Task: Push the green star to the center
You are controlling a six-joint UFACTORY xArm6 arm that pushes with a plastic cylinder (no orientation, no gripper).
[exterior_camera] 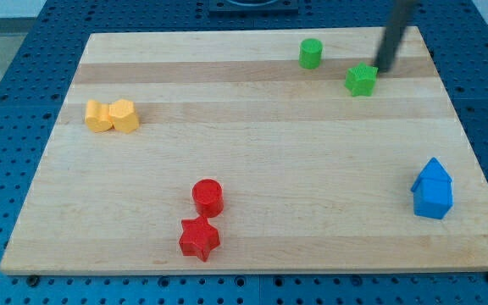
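Note:
The green star [361,80] lies on the wooden board [252,152] near the view's top right. My tip [383,68] is at the end of the dark rod that slants in from the top edge. It sits just to the upper right of the star, very close to it or touching. A green cylinder [311,53] stands to the star's upper left.
Two yellow blocks [112,116] sit together at the left. A red cylinder [207,196] and a red star [199,239] sit near the bottom middle. Two blue blocks [432,190] sit together at the lower right, near the board's edge.

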